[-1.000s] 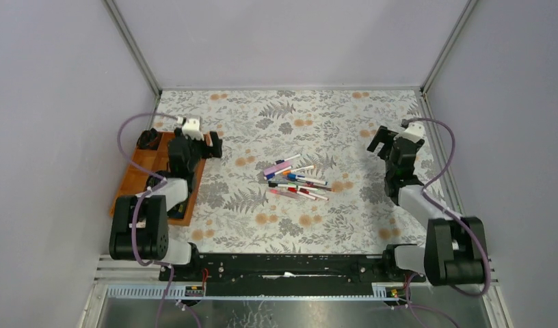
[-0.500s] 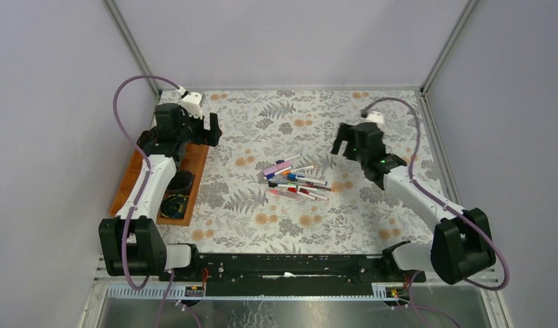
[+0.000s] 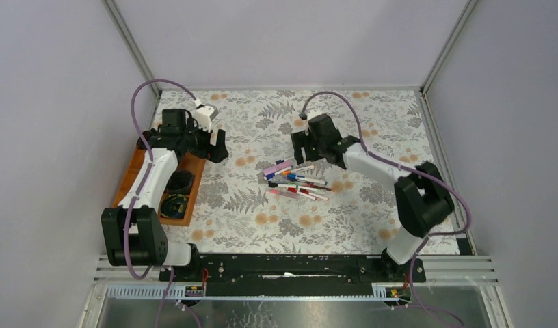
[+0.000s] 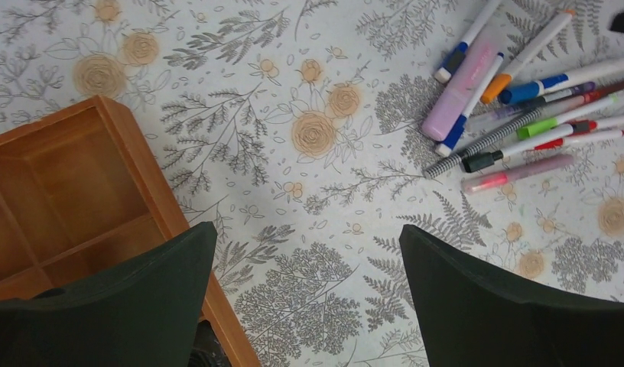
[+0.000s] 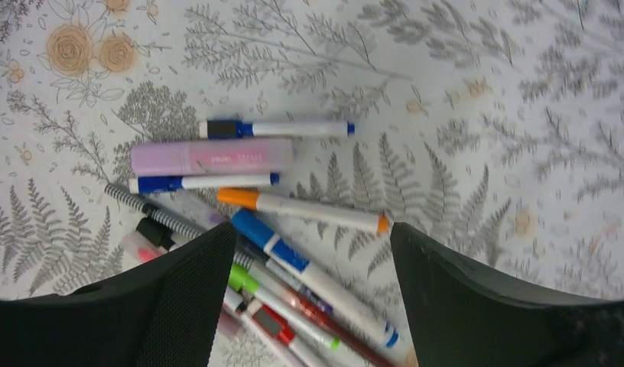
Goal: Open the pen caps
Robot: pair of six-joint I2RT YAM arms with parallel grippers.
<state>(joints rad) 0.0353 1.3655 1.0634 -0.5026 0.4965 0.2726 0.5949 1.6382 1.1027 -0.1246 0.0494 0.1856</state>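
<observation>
Over the far side of the heap of pens [image 3: 297,179] on the bench [image 3: 372,205], the right hand [image 3: 301,147] hangs with fingers spread, grasping nothing. The pen caps [image 5: 238,198] sit on their pens. Well left of the heap, the left hand [image 3: 218,145] is released too.

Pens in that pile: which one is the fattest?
The pale pink highlighter, lying between two blue-capped pens; all others are slim, mostly white barrels.

Left end effector [image 4: 309,306] and right end effector [image 5: 313,298] both gape wide, empty
</observation>
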